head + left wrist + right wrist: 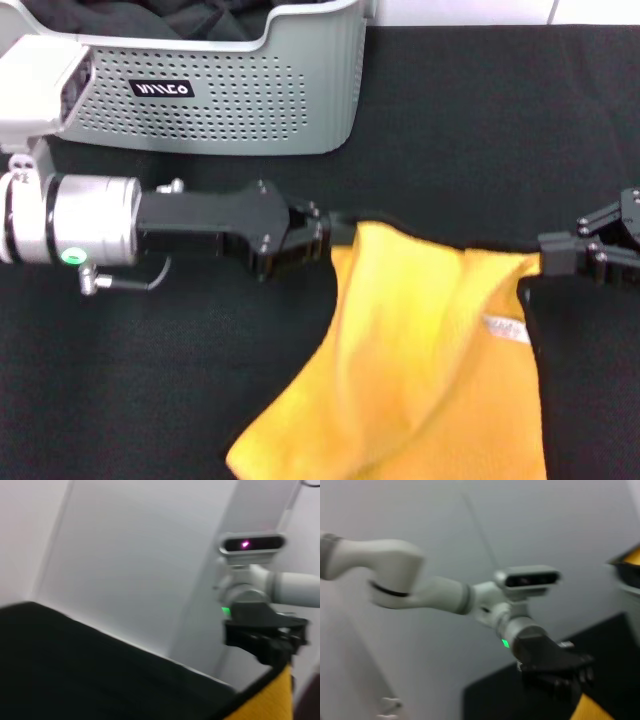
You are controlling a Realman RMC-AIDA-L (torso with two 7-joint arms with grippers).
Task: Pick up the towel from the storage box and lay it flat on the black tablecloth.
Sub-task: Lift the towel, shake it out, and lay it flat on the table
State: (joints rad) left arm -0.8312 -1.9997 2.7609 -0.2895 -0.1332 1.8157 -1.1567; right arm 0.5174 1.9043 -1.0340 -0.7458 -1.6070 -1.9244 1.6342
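The soft yellow-orange plush towel with black edging (420,340) hung stretched between the two grippers, in front of the light grey perforated plastic storage box (215,95) and above the large black tablecloth (480,120) that covered the counter. The left gripper (330,235) was closed on the towel's corner nearer the box, and the right gripper (545,262) was pinched shut on the opposite top corner, well away from the box.

The cloth looked light and limp: it sagged in a shallow fold between the two holds, and its lower part drooped toward the near edge of the head view, so it would likely drape and crease unless kept taut. The two top corners seemed the right places to hold, since a hold in the middle would bunch it. A small white label (505,328) showed near the right-hand side.

Open black fabric lay on every side of the towel away from the box, giving ample room to lay it flat; the box itself, with dark garments (150,18) inside, was the only obstacle.
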